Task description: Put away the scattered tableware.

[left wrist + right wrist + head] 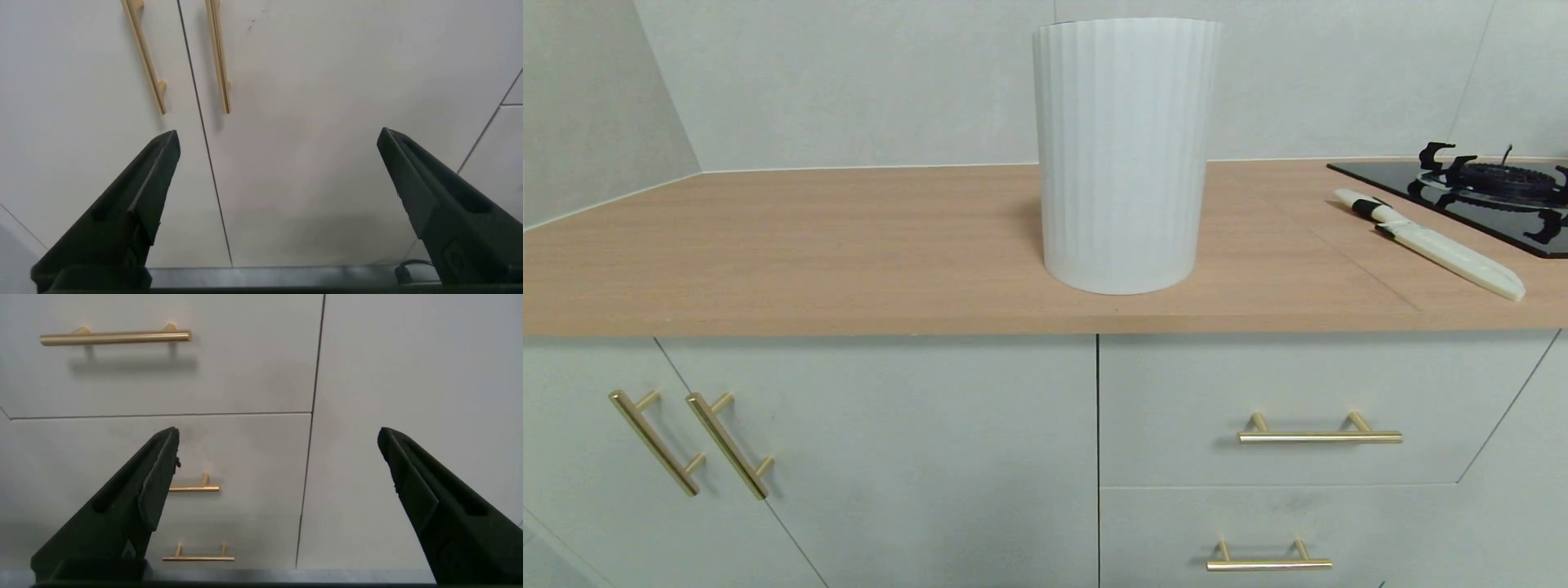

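Left gripper [278,204]: dark fingers [135,204] spread wide apart, nothing between them; it faces the pale cabinet doors [327,122] below the table.
Cabinet doors: a pair at the left under the table, each with a gold bar handle [654,441], the two handles close together on either side of the seam.
Table [809,245]: a light wood top that runs the full width, with a pale wall behind it.
Ribbed container [1123,155]: tall, white, upright, on the table near its front edge, about mid-width.
Drawers [1298,384]: three stacked at the right under the table, each with a gold horizontal handle.
Knife [1429,243]: cream with a black band near the handle, lying flat on the table well to the right of the container, handle end toward the wall, tip toward the front edge.
Hob [1421,184]: black glass with a dark burner grate, set into the table just beside the knife at the far right.
Right gripper [278,498]: fingers [139,498] spread wide, holding nothing, facing the drawer fronts.
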Robot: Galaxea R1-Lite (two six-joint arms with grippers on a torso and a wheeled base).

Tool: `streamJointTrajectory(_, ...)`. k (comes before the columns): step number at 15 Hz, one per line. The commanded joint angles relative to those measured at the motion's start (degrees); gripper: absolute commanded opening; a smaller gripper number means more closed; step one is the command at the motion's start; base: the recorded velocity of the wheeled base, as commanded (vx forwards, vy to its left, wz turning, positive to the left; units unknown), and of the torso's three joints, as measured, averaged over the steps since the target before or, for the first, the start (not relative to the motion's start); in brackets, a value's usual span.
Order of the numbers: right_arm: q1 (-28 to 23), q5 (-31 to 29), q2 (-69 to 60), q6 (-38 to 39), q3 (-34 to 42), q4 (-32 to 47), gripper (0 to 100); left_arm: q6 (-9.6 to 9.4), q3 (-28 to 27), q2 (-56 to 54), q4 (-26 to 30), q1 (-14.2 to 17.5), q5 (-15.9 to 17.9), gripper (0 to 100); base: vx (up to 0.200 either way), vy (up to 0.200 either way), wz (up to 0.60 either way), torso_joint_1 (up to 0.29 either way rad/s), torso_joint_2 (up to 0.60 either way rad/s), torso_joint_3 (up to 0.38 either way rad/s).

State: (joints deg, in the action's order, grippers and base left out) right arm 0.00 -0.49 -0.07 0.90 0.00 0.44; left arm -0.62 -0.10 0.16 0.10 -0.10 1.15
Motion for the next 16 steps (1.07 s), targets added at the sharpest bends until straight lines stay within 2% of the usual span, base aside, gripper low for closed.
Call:
streamJointTrajectory(1, 0.0, 0.0, 0.1, 0.0, 0.0, 0.0, 100, -0.08, 0.0, 0.0, 0.0, 0.0, 0.0, 100, 0.000, 0.000, 0.00, 0.000, 0.00, 0.000)
streamJointTrajectory(13, 0.0, 0.0, 0.1, -0.1, 0.0, 0.0, 100, -0.08, 0.0, 0.0, 0.0, 0.0, 0.0, 100, 0.000, 0.000, 0.00, 0.000, 0.00, 0.000)
streamJointTrajectory(16, 0.0, 0.0, 0.1, -0.1, 0.0, 0.0, 100, -0.08, 0.0, 0.0, 0.0, 0.0, 0.0, 100, 0.000, 0.000, 0.00, 0.051, -0.23, -0.168)
